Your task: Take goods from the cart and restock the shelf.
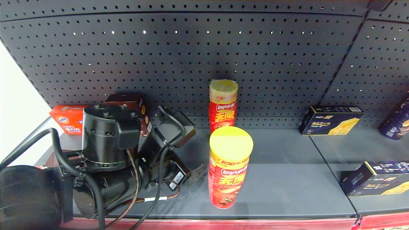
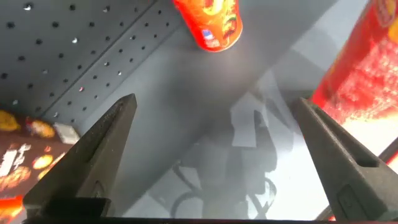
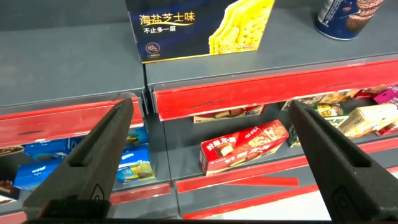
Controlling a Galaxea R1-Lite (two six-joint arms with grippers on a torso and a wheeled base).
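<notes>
Two red chip cans with yellow lids stand upright on the grey shelf (image 1: 287, 179): one near the front edge (image 1: 228, 167), one against the pegboard (image 1: 222, 105). My left gripper (image 1: 198, 172) is low over the shelf just left of the front can, open and holding nothing. In the left wrist view its fingers (image 2: 214, 102) straddle bare shelf, with the back can (image 2: 211, 25) ahead and the front can (image 2: 367, 74) off to one side. My right gripper (image 3: 211, 104) is open and holds nothing, in front of the red shelf edge (image 3: 267, 93) below a dark blue cracker box (image 3: 199, 28).
An orange box (image 1: 67, 123) and a dark red box (image 1: 131, 102) stand behind my left arm. Dark blue boxes (image 1: 330, 119) (image 1: 374, 177) and a dark blue can (image 1: 396, 123) occupy the shelf's right. Lower shelves hold a red snack box (image 3: 242, 146) and blue packets (image 3: 37, 168).
</notes>
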